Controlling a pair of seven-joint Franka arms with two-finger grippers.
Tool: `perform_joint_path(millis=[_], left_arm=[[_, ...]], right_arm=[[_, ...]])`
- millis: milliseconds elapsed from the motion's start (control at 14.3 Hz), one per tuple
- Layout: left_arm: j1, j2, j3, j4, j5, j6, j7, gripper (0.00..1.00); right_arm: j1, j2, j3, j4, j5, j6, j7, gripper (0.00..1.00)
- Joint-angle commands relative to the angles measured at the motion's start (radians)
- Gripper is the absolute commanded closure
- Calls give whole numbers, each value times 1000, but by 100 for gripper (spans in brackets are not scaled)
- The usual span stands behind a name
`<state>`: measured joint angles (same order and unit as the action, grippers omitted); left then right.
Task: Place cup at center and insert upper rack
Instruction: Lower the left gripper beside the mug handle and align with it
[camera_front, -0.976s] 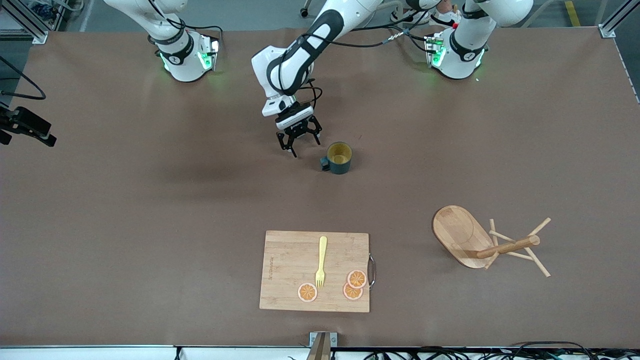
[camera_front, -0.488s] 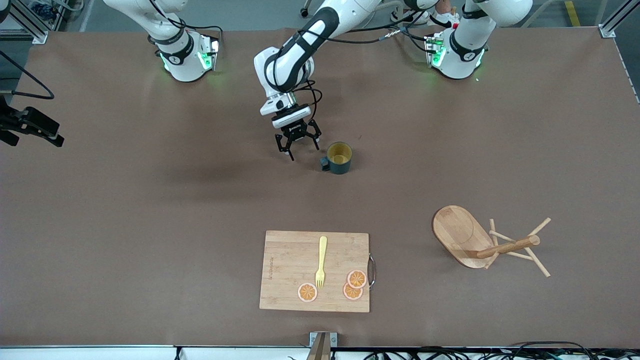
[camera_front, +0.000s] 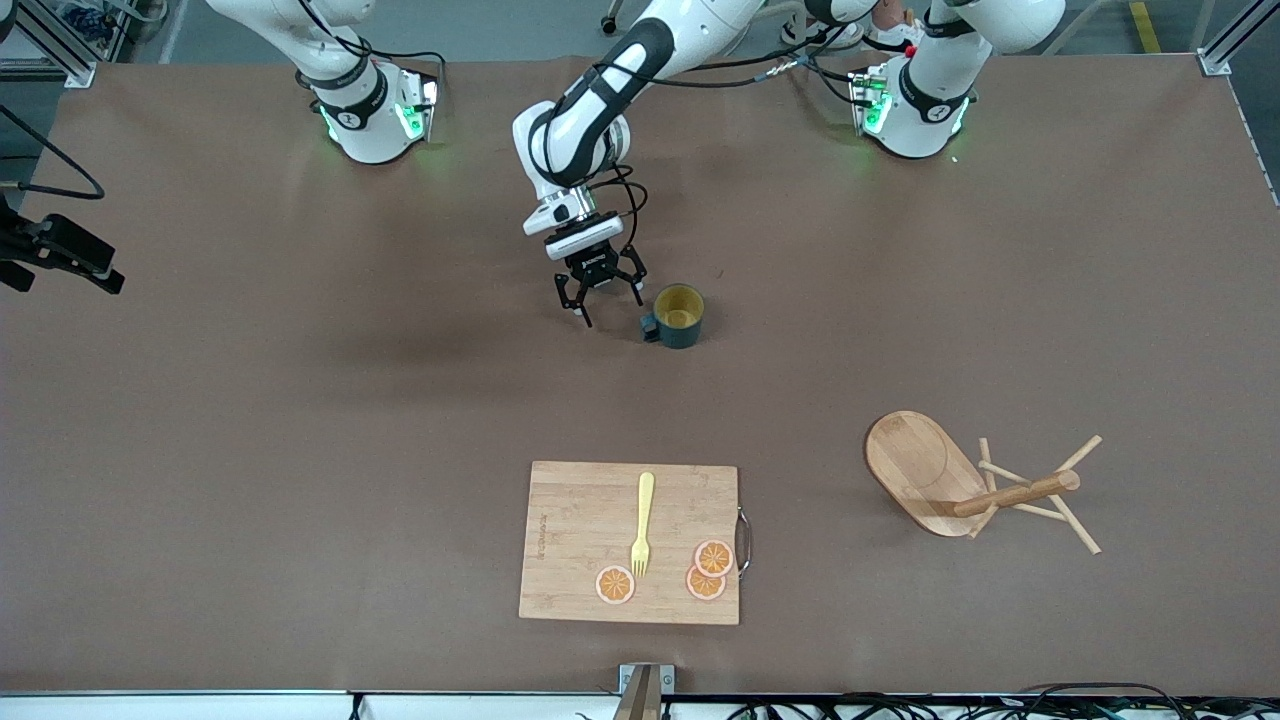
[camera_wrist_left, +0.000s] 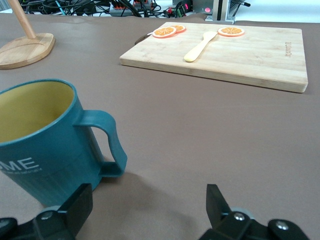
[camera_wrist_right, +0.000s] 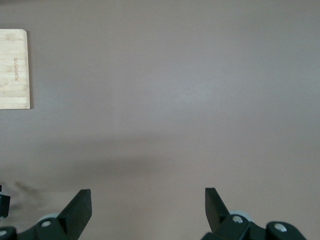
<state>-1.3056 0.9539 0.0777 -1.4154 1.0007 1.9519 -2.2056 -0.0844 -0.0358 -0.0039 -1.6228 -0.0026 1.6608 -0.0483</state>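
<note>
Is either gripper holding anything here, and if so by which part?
Nothing is held. The left gripper hangs open beside the cup; the right gripper is open too.

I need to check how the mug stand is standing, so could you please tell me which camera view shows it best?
The front view shows it best: the whole mug stand stands upright, oval base, pole and pegs all visible. The left wrist view catches only part of the base and pole at its edge. The right wrist view shows none of it.
</note>
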Motion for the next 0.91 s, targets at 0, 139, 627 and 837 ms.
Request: perform_joint_path(millis=[0, 139, 627, 837], left_arm=[[-11, 22, 19, 27, 32, -21, -9, 0], [-11, 22, 27, 27, 35, -21, -8, 0], [-9, 23, 34, 26, 61, -19, -3, 0], [-8, 25, 36, 27, 64, -19, -3, 0]], right_arm=[[3, 2, -1, 6, -17, -9, 2, 0], [3, 2, -1, 6, -17, -7, 2, 0], [5, 2, -1, 6, -17, -6, 2, 0], [6, 7, 1, 6, -17, -6, 2, 0]])
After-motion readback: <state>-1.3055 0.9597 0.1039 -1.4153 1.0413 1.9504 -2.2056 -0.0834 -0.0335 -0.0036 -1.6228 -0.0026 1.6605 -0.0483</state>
